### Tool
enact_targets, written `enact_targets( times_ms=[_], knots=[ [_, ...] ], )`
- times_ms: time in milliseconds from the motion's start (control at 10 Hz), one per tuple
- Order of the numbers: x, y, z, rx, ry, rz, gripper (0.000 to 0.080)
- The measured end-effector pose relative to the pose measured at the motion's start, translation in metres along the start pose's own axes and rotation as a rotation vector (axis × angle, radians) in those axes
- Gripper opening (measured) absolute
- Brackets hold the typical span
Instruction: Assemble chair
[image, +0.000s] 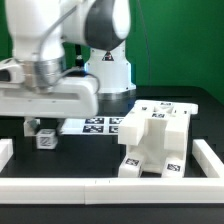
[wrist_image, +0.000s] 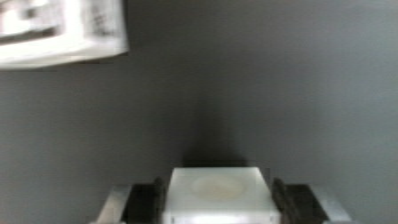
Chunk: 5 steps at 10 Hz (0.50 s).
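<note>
Black table (image: 88, 155), white rails (image: 40, 187), green wall (image: 175, 40); end effector (image: 44, 130) grips white part (wrist_image: 221, 190).

- A matte black tabletop (image: 70, 160) fills the lower half of the exterior view. It also makes up the dark, bare ground across most of the wrist view.
- A low white wall of straight bars (image: 60, 190) borders that tabletop. One long bar runs along the lower edge of the frame, a second runs up the lower right side, and a short stub shows at the left edge.
- The marker board (image: 100, 125), thin, flat and white with black-and-white square tags, lies flat on the tabletop just left of the frame's centre.
- A plain green backdrop (image: 180, 40) covers the upper right of the frame behind the table.
</note>
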<state>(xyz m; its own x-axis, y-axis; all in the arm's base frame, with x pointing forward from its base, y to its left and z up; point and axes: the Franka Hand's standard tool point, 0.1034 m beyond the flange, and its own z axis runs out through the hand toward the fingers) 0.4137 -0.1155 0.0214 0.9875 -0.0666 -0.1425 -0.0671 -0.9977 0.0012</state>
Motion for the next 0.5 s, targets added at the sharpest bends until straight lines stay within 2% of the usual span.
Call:
enact_targets(
  times_ms=[100, 200, 400, 500],
  knots=[
    [-0.008, -0.008, 0.0, -0.001, 0.004, -0.015, 0.0279],
    [-0.014, -0.008, 0.003, -0.008, 0.007, -0.032, 0.0279],
    [-0.02, 0.001, 0.009, -0.012, -0.003, -0.031, 0.0281],
    [-0.02, 0.001, 0.009, -0.012, -0.003, -0.032, 0.0381]
  ],
)
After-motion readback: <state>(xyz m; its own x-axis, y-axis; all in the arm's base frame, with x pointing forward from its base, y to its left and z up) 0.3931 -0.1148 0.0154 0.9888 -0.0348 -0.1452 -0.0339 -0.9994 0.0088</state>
